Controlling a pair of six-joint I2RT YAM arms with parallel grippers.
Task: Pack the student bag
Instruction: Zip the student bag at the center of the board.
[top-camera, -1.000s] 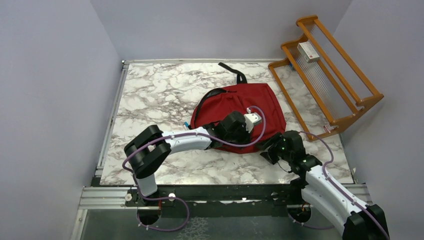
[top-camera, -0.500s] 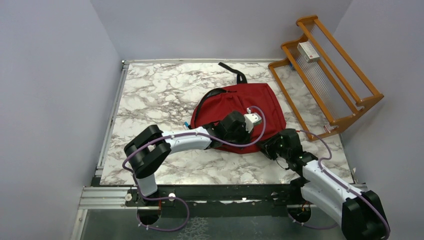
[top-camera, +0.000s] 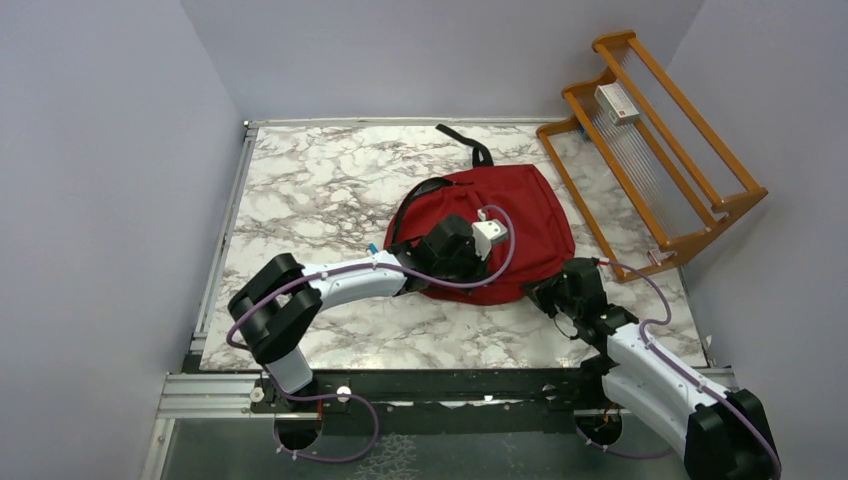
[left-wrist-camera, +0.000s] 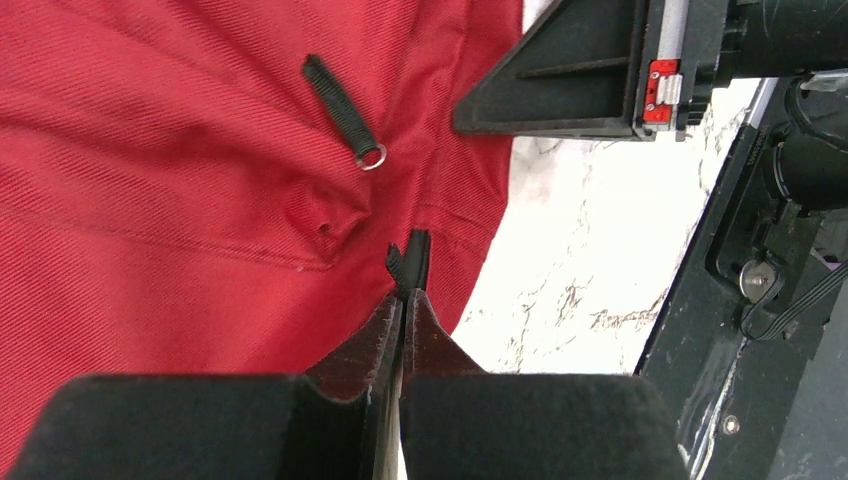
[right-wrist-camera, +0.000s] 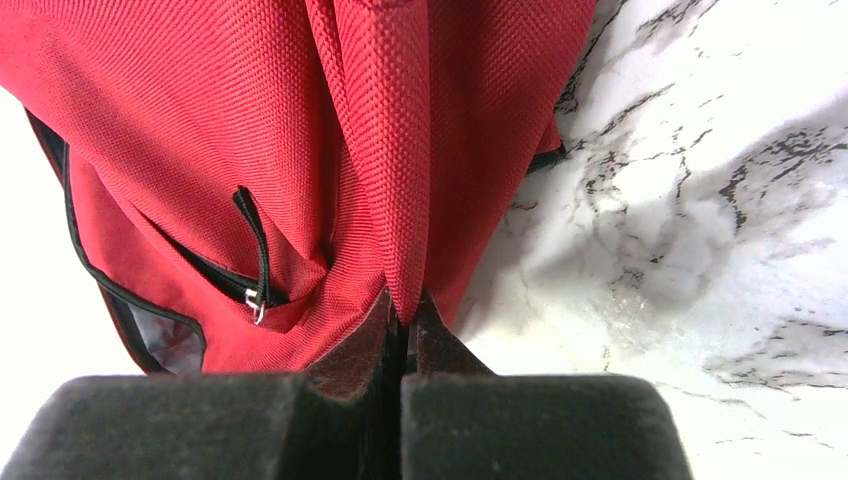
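Note:
The student bag (top-camera: 535, 215), a red backpack, lies flat on the marble table (top-camera: 320, 190) right of centre. My left gripper (top-camera: 468, 278) sits over its near edge, shut on a black zip pull (left-wrist-camera: 410, 258) that sticks out past my left gripper (left-wrist-camera: 403, 295). A second black pull with a metal ring (left-wrist-camera: 345, 110) lies loose on the fabric. My right gripper (top-camera: 545, 292) is at the bag's near right corner. In the right wrist view, my right gripper (right-wrist-camera: 403, 305) is shut on a raised fold of the bag's red fabric (right-wrist-camera: 385, 150).
A wooden rack (top-camera: 690, 190) leans at the back right with a small white box (top-camera: 617, 102) on it. The bag's black strap (top-camera: 470, 143) trails toward the back wall. A small blue item (top-camera: 372, 250) pokes out by the bag's left side. Walls close in on three sides.
My right gripper moved in to the bag's near right corner and closed on a fold of fabric. My left arm shifted slightly left and back, still holding the zip pull.

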